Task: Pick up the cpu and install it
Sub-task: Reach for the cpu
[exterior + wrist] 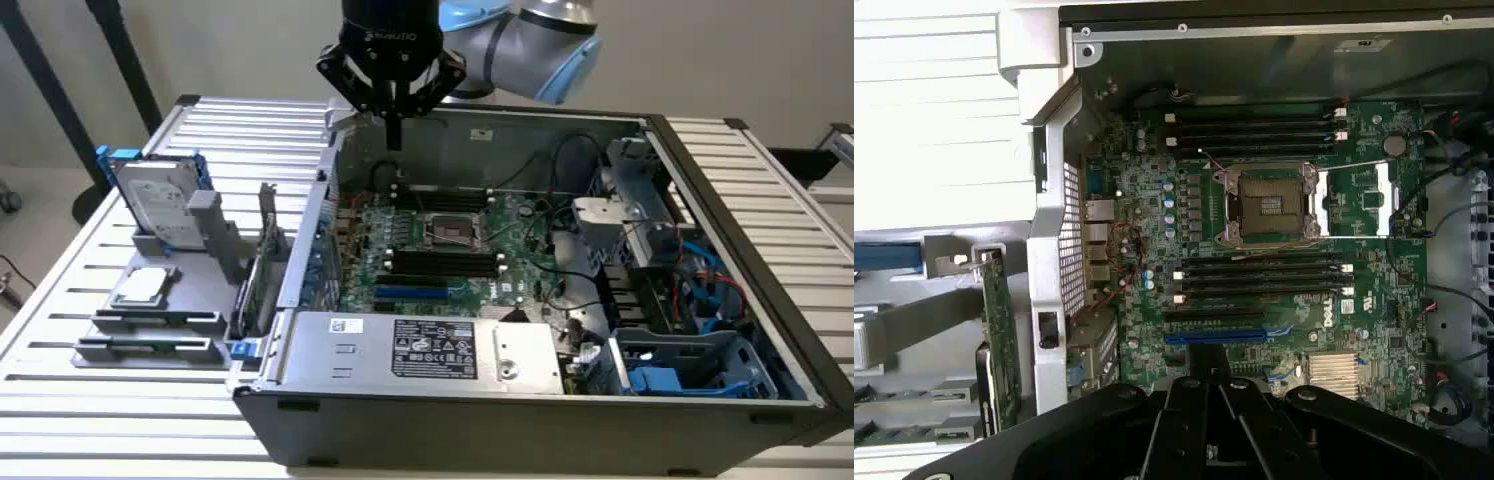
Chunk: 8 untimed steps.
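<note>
Black gripper [392, 143], fingers clenched empty, hangs upper centre; silver-grey square cpu [142, 287] rests at the exterior view's lower left; skewed seating could bend pins of the metal-framed socket [1269, 205]

You're at a lab-style computer-assembly bench: beneath the gripper's [394, 142] jaws an opened PC case [441, 350] lies on a slatted aluminium table [67, 415], with loose parts [158, 205] racked in a grey fixture [150, 348] beside it.
</note>
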Available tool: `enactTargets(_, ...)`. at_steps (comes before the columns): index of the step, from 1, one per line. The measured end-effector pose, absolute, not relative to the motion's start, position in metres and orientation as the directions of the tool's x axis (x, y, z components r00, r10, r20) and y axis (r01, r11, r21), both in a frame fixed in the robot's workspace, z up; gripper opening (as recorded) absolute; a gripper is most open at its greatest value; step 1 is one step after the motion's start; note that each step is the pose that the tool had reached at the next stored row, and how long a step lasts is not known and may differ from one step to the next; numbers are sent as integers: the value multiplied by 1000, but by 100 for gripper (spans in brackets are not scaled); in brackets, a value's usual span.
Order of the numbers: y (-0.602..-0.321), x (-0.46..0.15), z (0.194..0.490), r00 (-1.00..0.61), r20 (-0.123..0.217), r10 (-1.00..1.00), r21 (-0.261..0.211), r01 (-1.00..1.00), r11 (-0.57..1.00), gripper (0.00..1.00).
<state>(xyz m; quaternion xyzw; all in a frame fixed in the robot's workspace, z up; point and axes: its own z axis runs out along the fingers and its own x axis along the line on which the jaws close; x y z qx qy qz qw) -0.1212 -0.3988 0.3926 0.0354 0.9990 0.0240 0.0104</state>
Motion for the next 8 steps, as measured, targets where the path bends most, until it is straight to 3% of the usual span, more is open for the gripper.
enactTargets(8, -399, -121, 393, -997, -19, 71, 49, 70, 996, 11)
